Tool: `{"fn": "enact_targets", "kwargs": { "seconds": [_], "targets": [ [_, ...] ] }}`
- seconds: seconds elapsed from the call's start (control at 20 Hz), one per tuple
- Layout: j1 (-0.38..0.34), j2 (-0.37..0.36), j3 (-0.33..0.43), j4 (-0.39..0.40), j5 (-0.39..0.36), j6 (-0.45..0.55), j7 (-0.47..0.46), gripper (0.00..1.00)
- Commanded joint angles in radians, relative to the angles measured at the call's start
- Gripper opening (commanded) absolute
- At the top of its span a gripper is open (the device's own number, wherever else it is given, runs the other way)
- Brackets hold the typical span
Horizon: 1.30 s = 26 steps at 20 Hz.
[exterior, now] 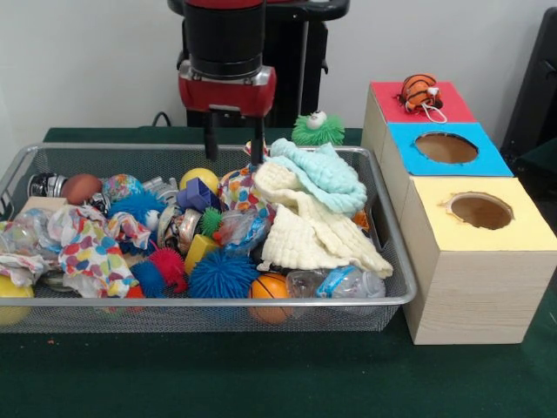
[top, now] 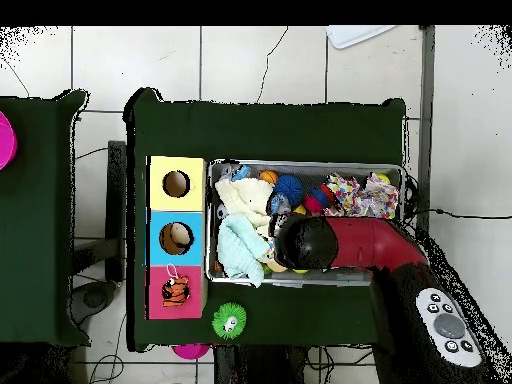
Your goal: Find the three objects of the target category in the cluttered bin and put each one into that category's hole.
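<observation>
The bin [exterior: 200,302] is a wide silver wire-mesh basket heaped with toys: a cream cloth [exterior: 305,228], a light blue cloth [exterior: 324,174], a blue spiky ball [exterior: 222,274], a small orange basketball [exterior: 271,288], a yellow ball [exterior: 201,178] and a spotted cloth [exterior: 91,248]. My gripper [exterior: 235,158] hangs open and empty over the bin's far side, above the toys. In the overhead view my arm [top: 350,243] covers the gripper and part of the bin [top: 300,164]. Three boxes stand beside the bin: red [exterior: 393,103], blue [exterior: 487,161] and yellow [exterior: 522,231].
An orange striped toy [exterior: 420,91] lies on top of the red box, whose hole does not show. The blue and yellow boxes each show a round hole. A green spiky ball with an eye [exterior: 318,131] sits on the green table behind the bin, also seen from overhead [top: 230,322].
</observation>
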Motion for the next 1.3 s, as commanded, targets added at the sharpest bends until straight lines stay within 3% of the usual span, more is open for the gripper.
{"fn": "enact_targets", "kwargs": {
  "seconds": [0.05,0.65,1.0,1.3],
  "targets": [
    [0.055,-0.036,0.059,0.016,0.069,0.144,-0.002,1.00],
    [0.139,-0.084,0.045,0.017,0.197,0.182,0.048,1.00],
    [0.200,-0.018,-0.008,-0.021,0.158,0.113,0.066,1.00],
    [0.249,0.021,-0.060,-0.040,0.068,0.057,0.050,1.00]
  ]
}}
